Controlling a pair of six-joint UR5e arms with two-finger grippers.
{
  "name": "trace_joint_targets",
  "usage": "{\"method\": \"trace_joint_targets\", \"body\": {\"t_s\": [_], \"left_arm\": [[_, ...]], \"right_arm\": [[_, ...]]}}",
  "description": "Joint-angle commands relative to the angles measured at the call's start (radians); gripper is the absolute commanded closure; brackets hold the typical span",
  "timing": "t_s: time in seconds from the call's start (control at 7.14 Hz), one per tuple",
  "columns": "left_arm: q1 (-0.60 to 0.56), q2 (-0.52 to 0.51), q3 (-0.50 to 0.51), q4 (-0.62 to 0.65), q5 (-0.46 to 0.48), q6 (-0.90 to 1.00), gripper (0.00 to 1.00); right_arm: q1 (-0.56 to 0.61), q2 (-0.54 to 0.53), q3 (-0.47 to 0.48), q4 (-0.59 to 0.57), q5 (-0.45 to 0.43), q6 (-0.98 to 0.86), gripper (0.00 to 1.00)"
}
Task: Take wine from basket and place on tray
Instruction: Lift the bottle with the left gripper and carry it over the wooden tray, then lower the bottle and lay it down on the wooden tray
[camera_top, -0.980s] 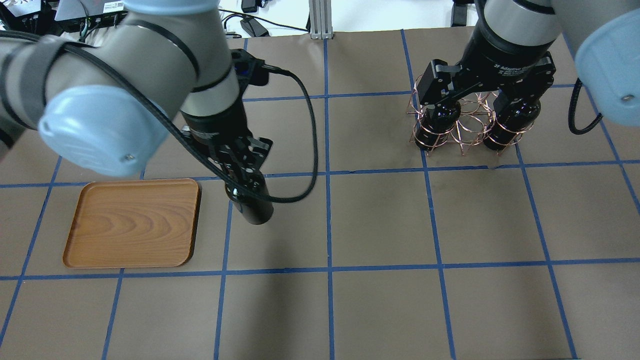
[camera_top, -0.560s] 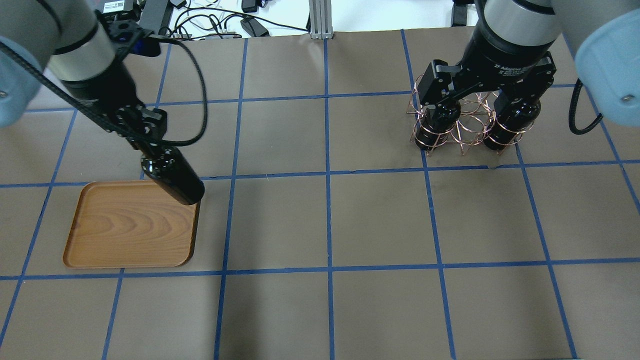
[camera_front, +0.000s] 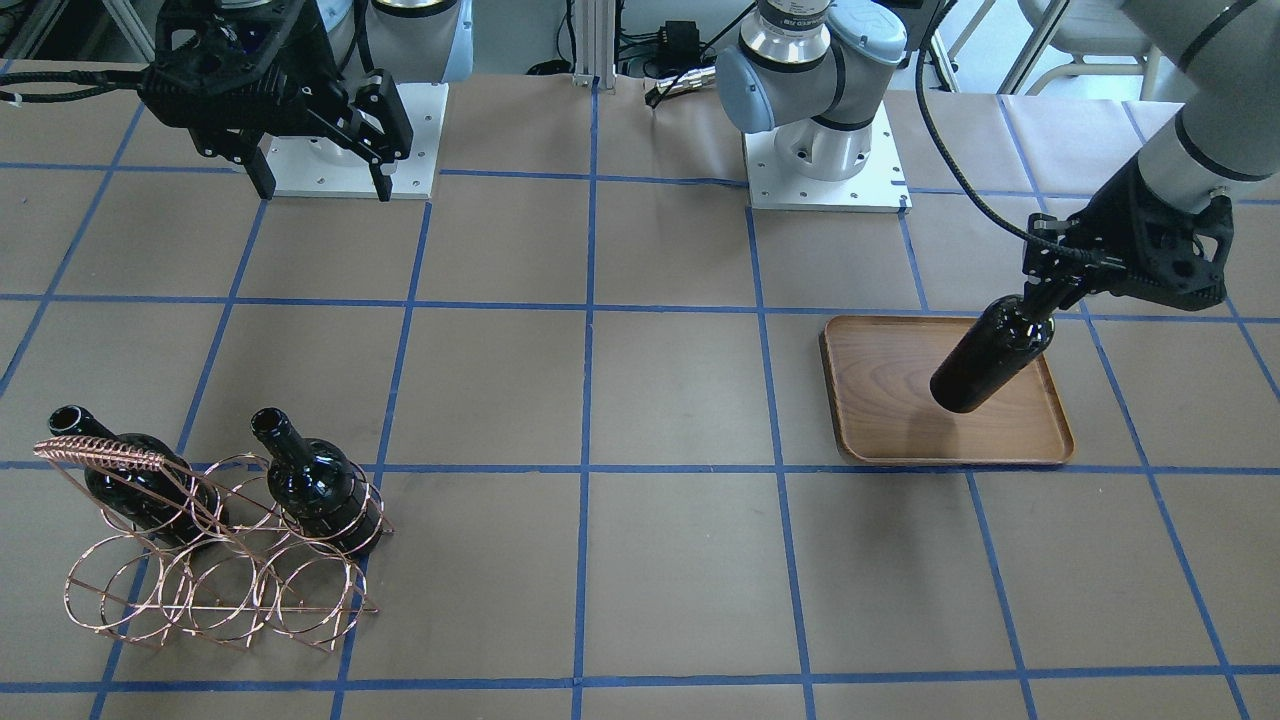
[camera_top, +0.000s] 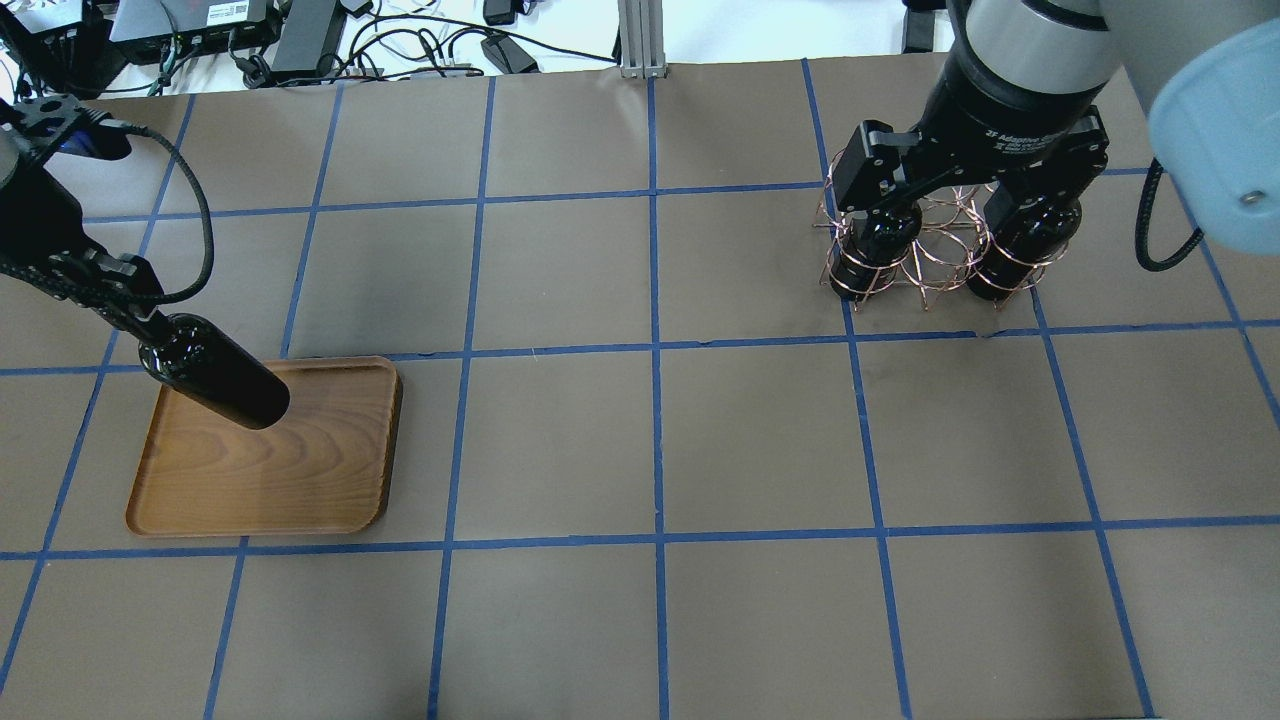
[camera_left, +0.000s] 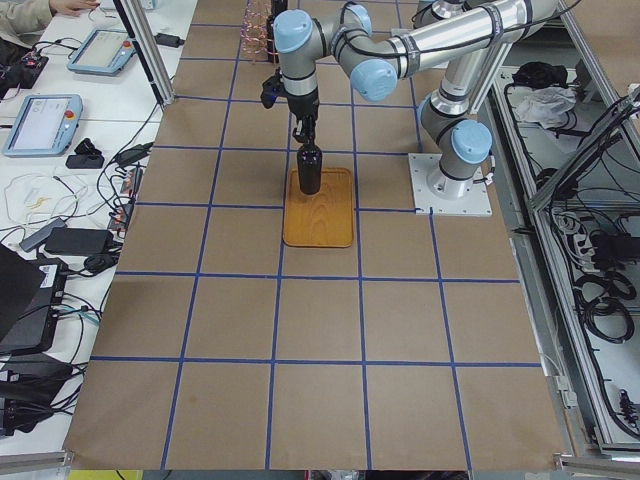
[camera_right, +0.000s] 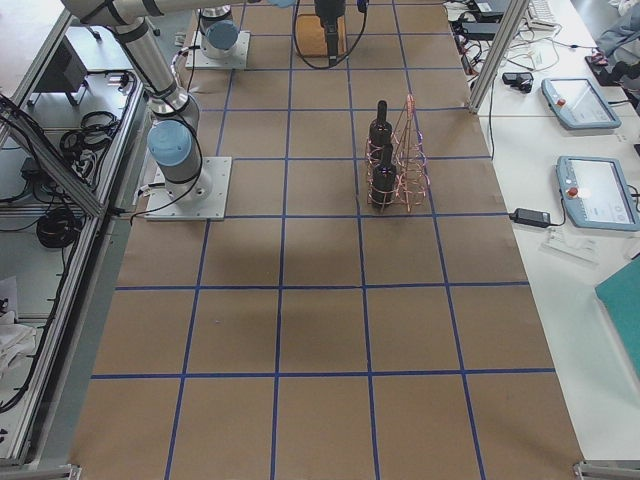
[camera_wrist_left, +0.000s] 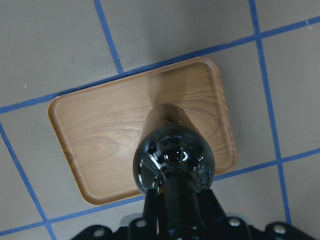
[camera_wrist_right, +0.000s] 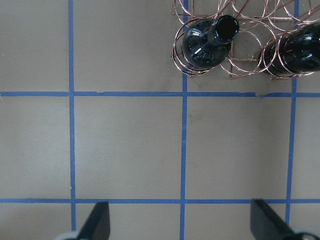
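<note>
My left gripper (camera_top: 135, 315) is shut on the neck of a dark wine bottle (camera_top: 215, 385) and holds it upright over the wooden tray (camera_top: 300, 480). I cannot tell whether the base touches the tray. The front view shows the same gripper (camera_front: 1050, 285), bottle (camera_front: 990, 355) and tray (camera_front: 900, 420); the left wrist view looks down the bottle (camera_wrist_left: 172, 160) onto the tray (camera_wrist_left: 100, 130). My right gripper (camera_top: 965, 190) is open and empty above the table beside the copper wire basket (camera_top: 935, 255), which holds two more bottles (camera_front: 130, 485) (camera_front: 320, 485).
The table is brown paper with a blue tape grid. The basket (camera_front: 200, 585) has a coiled handle bar at its top. The arm bases (camera_front: 825, 165) stand at the robot's edge of the table. Cables and devices lie beyond the far edge (camera_top: 300, 30).
My left arm has swung the bottle leftwards, from the table right of the tray to over the tray. The right gripper stays open above the table beside the basket.
</note>
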Motion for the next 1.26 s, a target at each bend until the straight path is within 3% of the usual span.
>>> {"method": "trace_joint_targets", "body": {"t_s": [0.0,0.7,0.98,1.12], "left_arm": [[0.028,-0.01,-0.038,0.051,0.001,0.02,1.0],[0.028,-0.039,-0.042,0.042,0.012,0.015,0.98],[0.028,-0.036,-0.042,0.031,0.014,0.013,0.17],[0.028,-0.026,-0.037,0.006,0.014,0.01,0.0]], "right_arm": [[0.001,0.0,0.001,0.0,0.003,0.0,0.0],[0.001,-0.002,0.001,0.0,0.003,0.002,0.0],[0.001,-0.002,0.003,0.0,0.004,0.002,0.0],[0.001,-0.002,0.001,0.0,0.004,0.002,0.0]]}}
